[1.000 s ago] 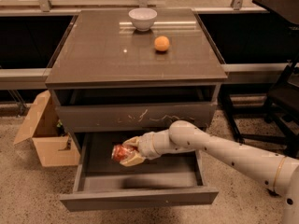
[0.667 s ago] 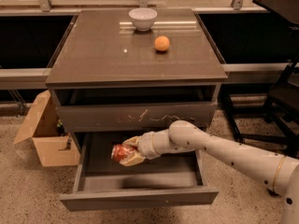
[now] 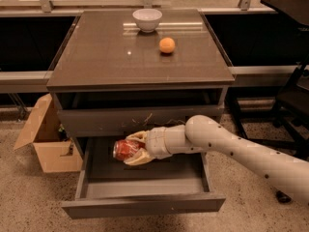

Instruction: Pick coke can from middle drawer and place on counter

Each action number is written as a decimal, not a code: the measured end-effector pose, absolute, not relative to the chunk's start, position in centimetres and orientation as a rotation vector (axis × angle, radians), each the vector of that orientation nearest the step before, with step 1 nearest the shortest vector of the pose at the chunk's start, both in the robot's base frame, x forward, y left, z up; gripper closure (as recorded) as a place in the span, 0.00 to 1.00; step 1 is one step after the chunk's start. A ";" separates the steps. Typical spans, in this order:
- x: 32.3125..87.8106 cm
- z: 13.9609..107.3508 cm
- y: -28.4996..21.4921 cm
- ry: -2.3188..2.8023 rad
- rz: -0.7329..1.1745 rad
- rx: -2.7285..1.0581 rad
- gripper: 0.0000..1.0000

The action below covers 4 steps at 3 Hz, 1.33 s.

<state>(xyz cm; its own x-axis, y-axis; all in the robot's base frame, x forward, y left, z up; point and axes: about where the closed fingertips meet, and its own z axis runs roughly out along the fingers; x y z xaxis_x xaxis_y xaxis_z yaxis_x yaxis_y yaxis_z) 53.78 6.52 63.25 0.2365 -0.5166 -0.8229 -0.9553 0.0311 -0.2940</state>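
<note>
The red coke can (image 3: 123, 149) lies on its side in my gripper (image 3: 135, 148), which is shut on it. I hold it a little above the floor of the open middle drawer (image 3: 145, 208), toward the drawer's back left. The drawer is pulled out and has a plain dark grey front panel. My white arm reaches in from the right. The counter (image 3: 111, 62) is the glossy dark top slab of the cabinet, above the drawer.
A white bowl (image 3: 147, 19) and an orange (image 3: 167, 45) sit on the far part of the counter. The scratched drawer front (image 3: 140, 119) is behind the can. A cardboard box (image 3: 46, 141) stands left of the cabinet and a dark chair (image 3: 292, 100) to the right.
The gripper has risen slightly with the coke can still in it. The drawer and the things on the counter have not moved.
</note>
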 end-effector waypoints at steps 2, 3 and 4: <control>52.3 73.2 5.2 1.269 0.458 -1.668 1.00; 52.3 73.2 5.2 1.269 0.458 -1.668 1.00; 53.0 74.2 4.9 1.262 0.438 -1.661 1.00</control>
